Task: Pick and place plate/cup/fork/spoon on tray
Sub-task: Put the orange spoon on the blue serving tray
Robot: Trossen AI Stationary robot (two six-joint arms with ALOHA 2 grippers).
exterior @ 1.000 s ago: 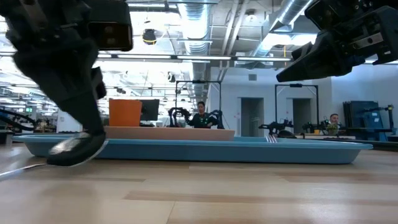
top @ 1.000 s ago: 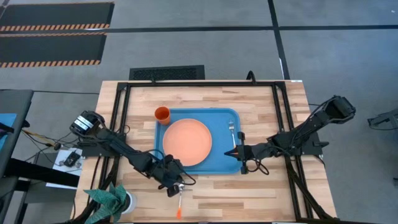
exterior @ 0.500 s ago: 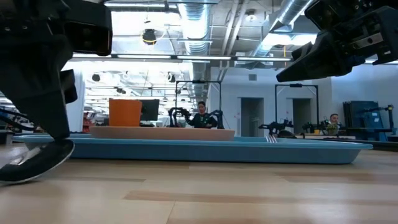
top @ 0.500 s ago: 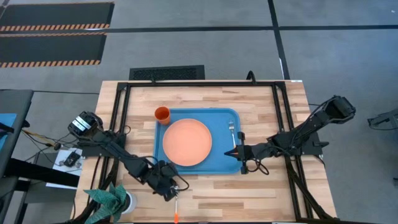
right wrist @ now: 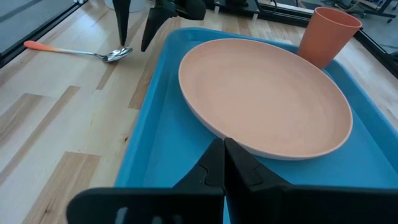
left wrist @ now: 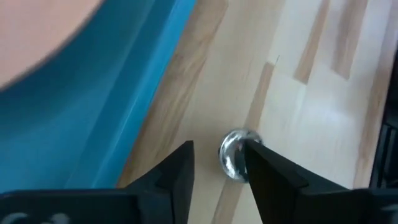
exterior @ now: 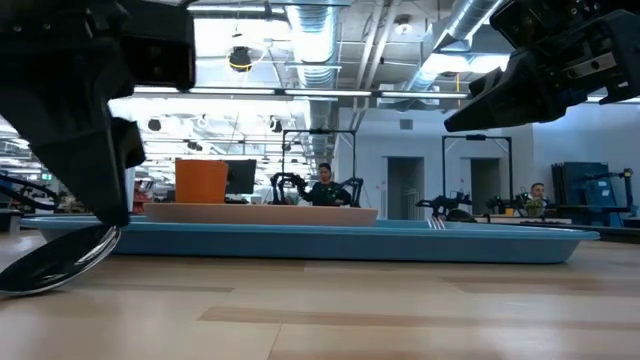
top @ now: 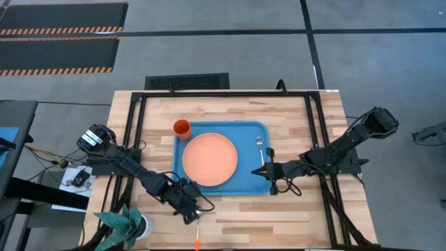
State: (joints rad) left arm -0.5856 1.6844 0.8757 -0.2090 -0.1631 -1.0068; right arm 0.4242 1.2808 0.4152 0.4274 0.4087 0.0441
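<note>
The spoon (right wrist: 74, 51) lies flat on the wood near the tray's near left corner, with its orange handle (top: 199, 231) pointing to the table's near edge. My left gripper (left wrist: 217, 165) stands open over it, pointing down, with the silver bowl (left wrist: 235, 155) between its fingers. The salmon plate (top: 209, 159) lies on the blue tray (top: 247, 132), and the fork (top: 259, 144) lies by the tray's right rim. The orange cup (top: 182, 128) stands at the tray's far left corner. My right gripper (right wrist: 224, 163) hangs shut above the tray's near right part, holding nothing. My left gripper comes from above with its open fingers on either side of the spoon's bowl (left wrist: 231, 163). One finger (left wrist: 267, 174) stands right against the bowl's edge, and I cannot tell whether it touches. The spoon lies on the table by its own weight.
A green leafy thing in a white pot (top: 125, 224) stands at the table's near left corner. Black frame rails (top: 136, 125) run along the table's left, right and far sides. Bare wood lies along the near edge, right of the spoon. People sit in the room beyond.
My left gripper has carried the spoon a little toward the table's left and near edges. The bowl was tipped up off the wood and now rests on it. The fingers have then opened and let go of it.
</note>
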